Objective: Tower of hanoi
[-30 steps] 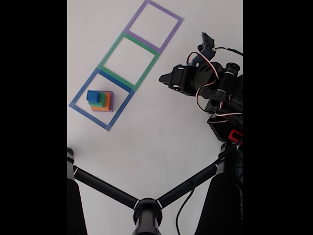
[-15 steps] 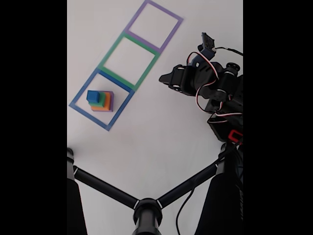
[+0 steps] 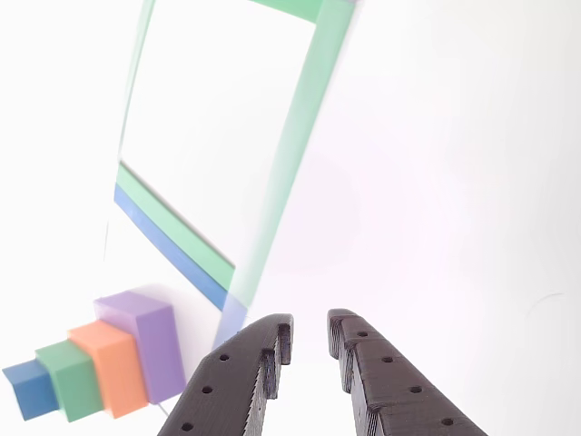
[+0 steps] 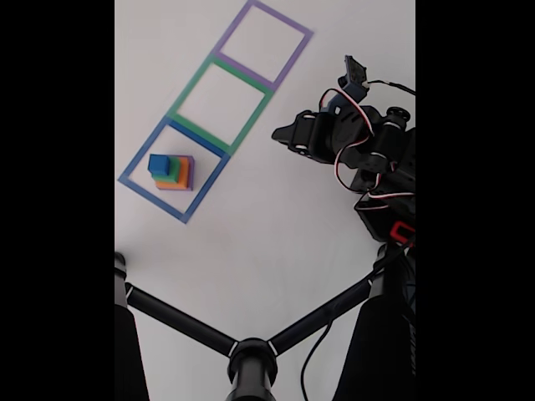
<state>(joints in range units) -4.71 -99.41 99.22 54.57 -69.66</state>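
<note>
The tower of hanoi (image 4: 171, 171) stands stacked inside the blue square outline (image 4: 150, 201) at the left of the fixed view: a blue cube on green, orange and purple blocks. In the other view the stack (image 3: 109, 363) lies at the lower left, its purple slab (image 3: 145, 341) nearest the fingers. My gripper (image 3: 310, 331) rises from the bottom edge, its black jaws a narrow gap apart with nothing between them. In the fixed view the gripper (image 4: 281, 134) hovers right of the green outline, well apart from the tower.
A green square outline (image 4: 251, 117) and a purple one (image 4: 292, 58) continue the row up and to the right. The arm's body with wires (image 4: 376, 167) fills the right side. Black tripod legs (image 4: 251, 359) cross the bottom of the white table.
</note>
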